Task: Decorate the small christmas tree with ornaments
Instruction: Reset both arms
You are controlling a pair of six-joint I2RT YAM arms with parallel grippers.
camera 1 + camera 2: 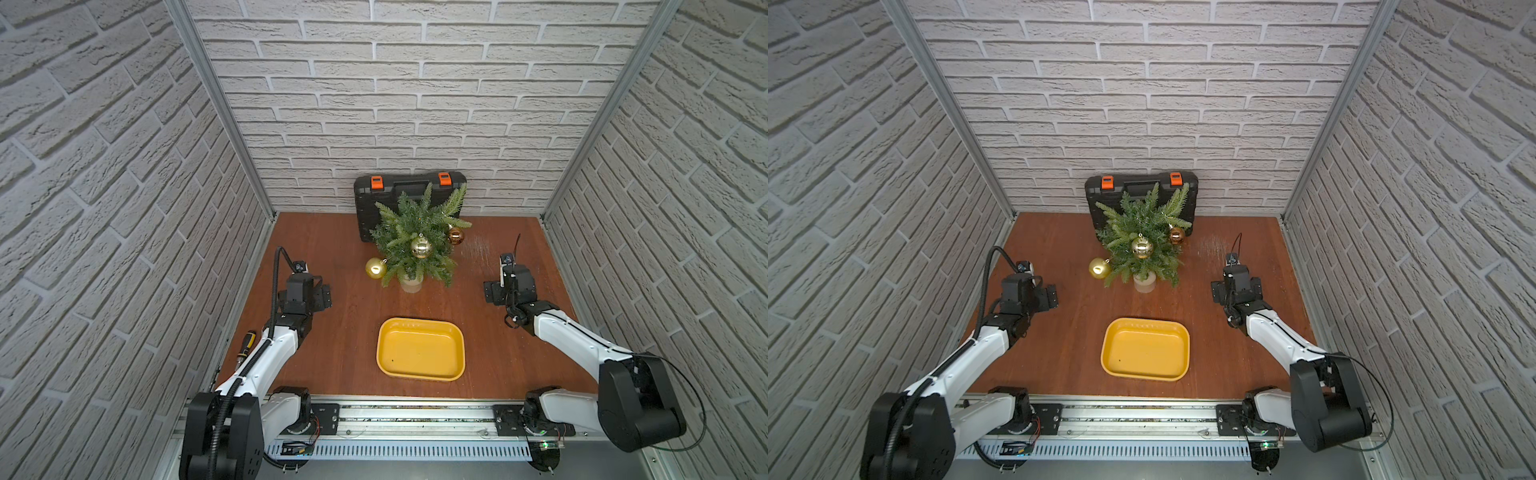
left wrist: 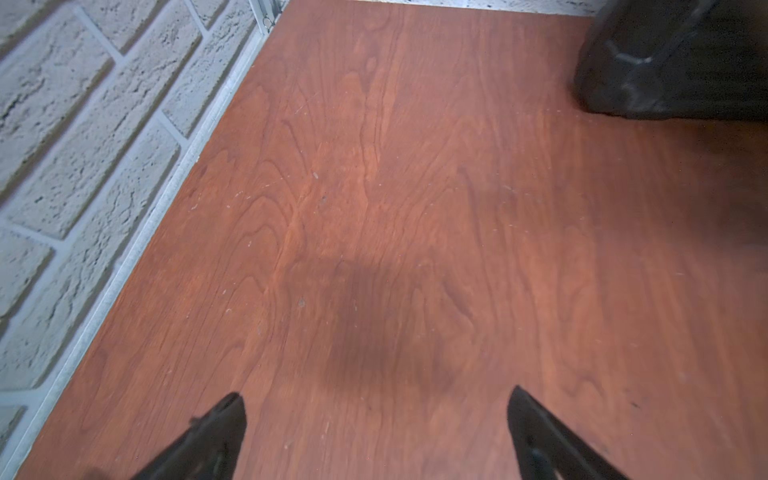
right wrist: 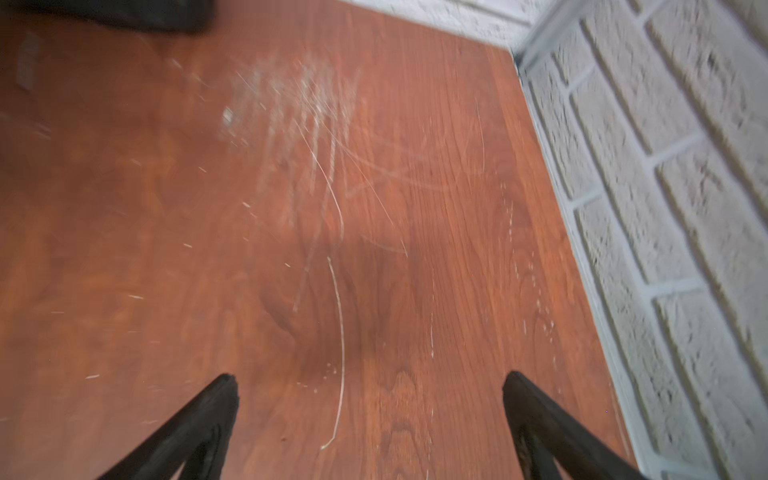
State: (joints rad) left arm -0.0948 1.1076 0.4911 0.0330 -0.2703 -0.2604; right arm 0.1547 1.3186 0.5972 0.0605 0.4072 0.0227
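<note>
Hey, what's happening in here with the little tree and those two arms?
Two robot arms are on either side of the small christmas tree. The pale gold ornament and the copper ornament hang in its branches; the gold ornament is at its lower edge. The yellow tray holds nothing. The left hand and the right hand are open and empty, apart from the tree.

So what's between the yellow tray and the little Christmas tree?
Nothing: just bare wooden table between the yellow tray and the small christmas tree, seen in both top views.
</note>
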